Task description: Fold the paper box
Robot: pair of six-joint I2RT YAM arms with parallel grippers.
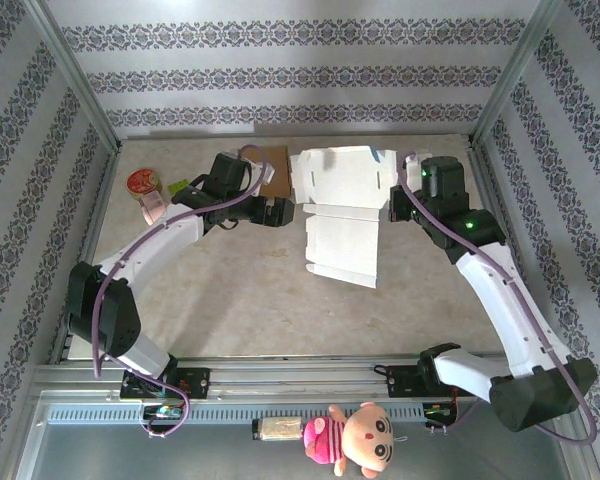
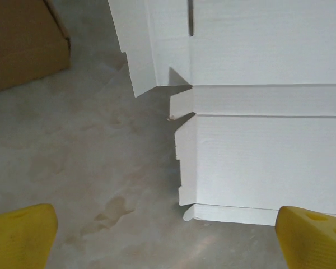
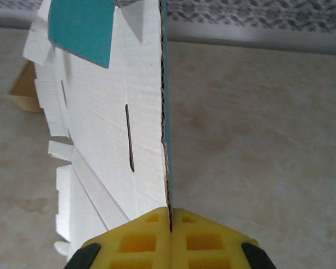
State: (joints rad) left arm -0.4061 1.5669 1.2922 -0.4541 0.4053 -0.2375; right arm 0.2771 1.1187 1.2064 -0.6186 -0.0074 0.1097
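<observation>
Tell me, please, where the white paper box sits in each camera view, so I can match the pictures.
Top external: the paper box lies at upper centre.
Left wrist: the paper box covers the right half, its notched edge mid-picture.
Right wrist: the paper box stands edge-on, centre-left, pinched by the right gripper at the bottom.
Shared landmark: the brown cardboard beside the box, top-left for the left wrist, apparently a far-left sliver for the right wrist.

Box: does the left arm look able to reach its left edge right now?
Probably yes. The open left gripper faces the box edge with only bare table between; the right gripper pinches the opposite side.
</observation>
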